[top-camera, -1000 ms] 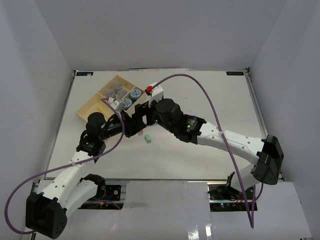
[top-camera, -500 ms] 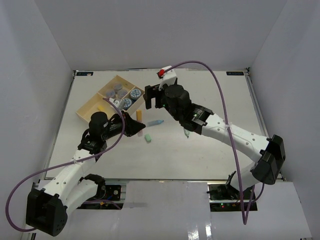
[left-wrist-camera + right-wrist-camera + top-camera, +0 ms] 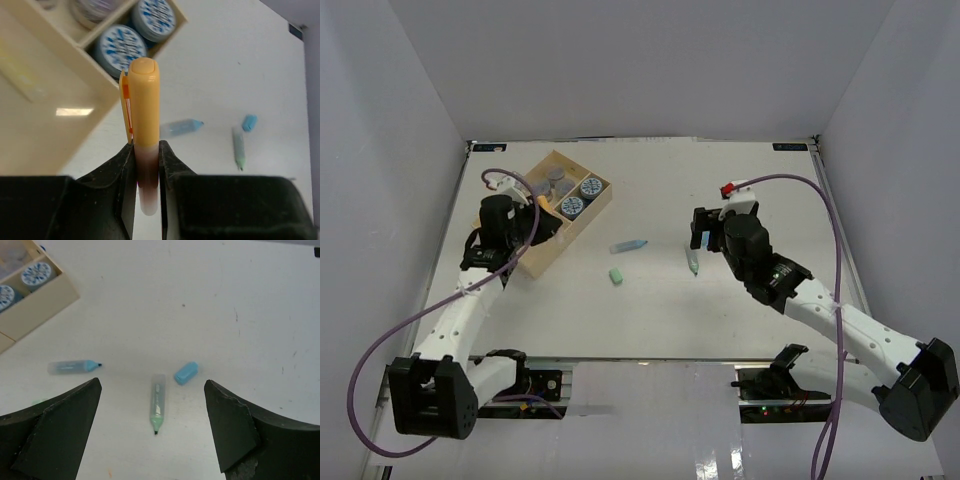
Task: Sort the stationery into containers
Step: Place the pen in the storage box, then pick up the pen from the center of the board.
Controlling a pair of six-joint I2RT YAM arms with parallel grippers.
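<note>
The left gripper [image 3: 145, 155] is closed on an orange-yellow plastic highlighter pen [image 3: 144, 100]. It grips the pen by its clear lower end, with the cap pointing away. In the top view this gripper hangs over the long section of the shallow pale-wood tray [image 3: 576, 228], near the two blue-and-white patterned rolls [image 3: 118, 49] that lie in a small section.

The step in hand seems to be placing this pen. The next move calls for lowering it into the long section and then opening the jaws.

The right gripper [image 3: 151, 432] is spread wide and empty above the white table [image 3: 225, 300]. Below it lie a pale green pen [image 3: 157, 407] and a small blue cap [image 3: 186, 372], and a pale blue pen [image 3: 74, 367] lies further aside.
</note>
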